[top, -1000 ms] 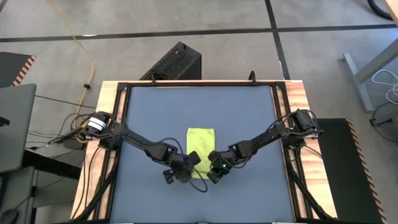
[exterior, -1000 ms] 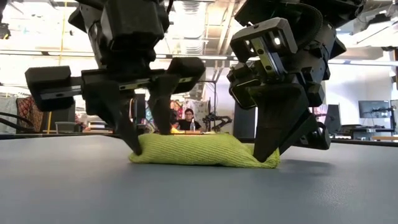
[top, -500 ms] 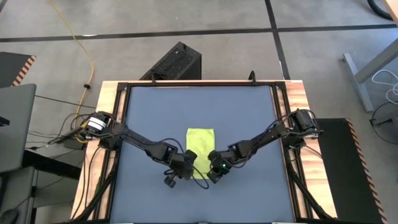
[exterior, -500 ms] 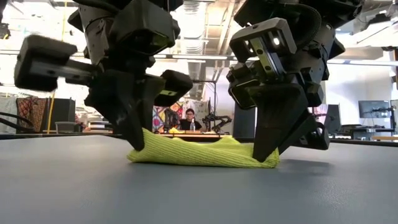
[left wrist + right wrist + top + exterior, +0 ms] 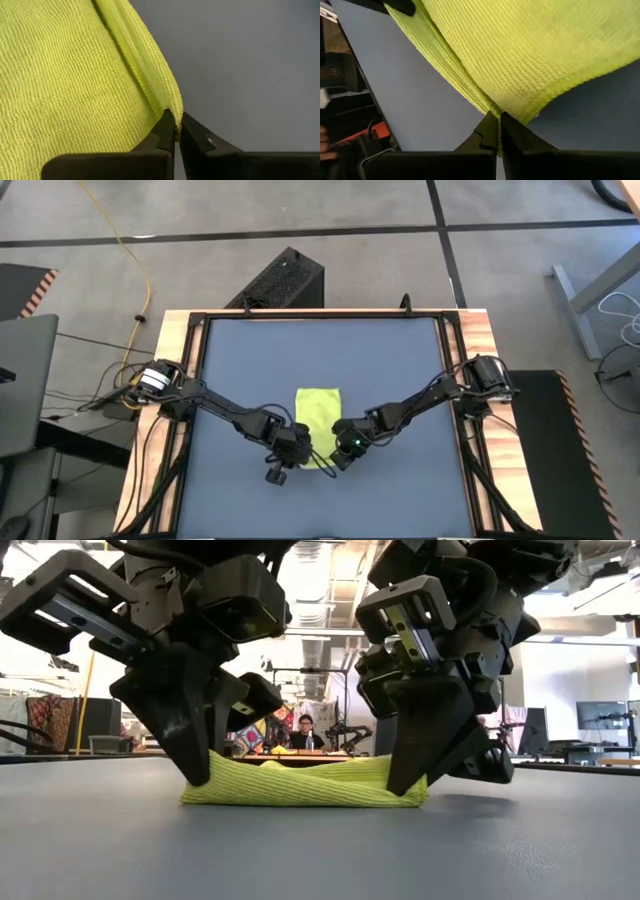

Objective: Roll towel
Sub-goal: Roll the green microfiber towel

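Observation:
The lime towel (image 5: 318, 412) lies folded into a narrow strip in the middle of the dark blue-grey table (image 5: 400, 360), its long side running near to far. In the low view the towel (image 5: 300, 786) shows as a low padded band on the table. My left gripper (image 5: 296, 448) is shut on its near left corner and my right gripper (image 5: 338, 450) is shut on its near right corner. In the low view my left gripper (image 5: 200, 776) stands at the band's left end and my right gripper (image 5: 404, 784) at its right end. My left gripper pinches the towel's near left corner (image 5: 173, 109) between its two fingertips (image 5: 165, 131), where several folded layers meet. The fingers slant down from above. The corner stays low at the table, the rest lying flat. My right gripper pinches the near right corner at the folded edge (image 5: 496, 113) between its fingertips (image 5: 490, 129), slanting down from above. The cloth beyond the fingers lies slack on the table.
A wooden and black frame (image 5: 170, 380) borders the table. A black box (image 5: 285, 280) stands on the floor past the far edge. Bare table lies on all sides of the towel. A person (image 5: 304, 730) sits far off in the room behind.
My left gripper has shut on the towel's near left corner, its fingers having stood apart a second ago. Both grippers and the towel's near end have shifted a little toward the table's left edge.

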You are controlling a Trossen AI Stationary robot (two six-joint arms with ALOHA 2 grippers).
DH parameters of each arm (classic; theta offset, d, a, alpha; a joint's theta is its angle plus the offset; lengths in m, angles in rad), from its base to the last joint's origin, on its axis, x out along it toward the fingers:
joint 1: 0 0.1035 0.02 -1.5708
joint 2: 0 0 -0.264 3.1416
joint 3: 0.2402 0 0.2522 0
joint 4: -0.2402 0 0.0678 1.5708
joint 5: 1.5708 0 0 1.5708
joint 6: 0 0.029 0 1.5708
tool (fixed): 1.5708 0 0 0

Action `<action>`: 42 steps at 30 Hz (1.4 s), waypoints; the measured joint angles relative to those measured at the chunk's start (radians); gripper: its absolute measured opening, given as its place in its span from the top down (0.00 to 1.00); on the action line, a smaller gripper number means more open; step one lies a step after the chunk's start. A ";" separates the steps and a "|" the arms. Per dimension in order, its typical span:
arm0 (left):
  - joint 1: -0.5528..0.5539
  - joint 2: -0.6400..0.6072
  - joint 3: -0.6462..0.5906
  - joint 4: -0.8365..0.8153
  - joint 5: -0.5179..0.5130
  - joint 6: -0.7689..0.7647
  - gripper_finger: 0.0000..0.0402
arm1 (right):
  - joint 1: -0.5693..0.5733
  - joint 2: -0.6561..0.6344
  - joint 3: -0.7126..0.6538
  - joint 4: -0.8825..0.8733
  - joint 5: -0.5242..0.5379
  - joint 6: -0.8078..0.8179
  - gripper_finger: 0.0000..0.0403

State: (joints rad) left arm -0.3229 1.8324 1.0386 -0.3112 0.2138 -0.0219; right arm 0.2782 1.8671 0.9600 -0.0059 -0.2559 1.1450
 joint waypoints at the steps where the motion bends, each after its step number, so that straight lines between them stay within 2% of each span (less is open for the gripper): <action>1: 0.000 0.000 0.000 0.006 0.000 -0.006 1.00 | 0.002 0.000 0.000 0.000 -0.013 0.013 0.92; 9: -0.003 0.002 -0.010 0.042 0.007 -0.077 1.00 | 0.005 0.000 -0.001 -0.022 -0.078 0.027 0.79; 17: -0.001 0.000 -0.130 0.262 0.036 -0.218 1.00 | -0.006 -0.004 -0.001 -0.019 -0.103 0.006 0.68; 25: 0.019 0.000 -0.134 0.273 0.062 -0.217 1.00 | -0.006 -0.004 -0.002 0.023 -0.142 0.012 0.66; 31: 0.055 0.002 -0.136 0.269 0.160 -0.200 1.00 | -0.005 -0.041 -0.005 -0.025 -0.153 0.002 0.66; 37: 0.094 0.002 -0.136 0.272 0.222 -0.190 1.00 | 0.001 -0.136 -0.003 -0.136 -0.071 -0.084 0.67; 42: 0.122 0.002 -0.136 0.285 0.283 -0.183 1.00 | 0.073 -0.188 -0.002 -0.088 0.097 -0.365 0.67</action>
State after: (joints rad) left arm -0.2014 1.8343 0.9024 -0.0265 0.4964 -0.2046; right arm 0.3511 1.6792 0.9585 -0.0938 -0.1588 0.7796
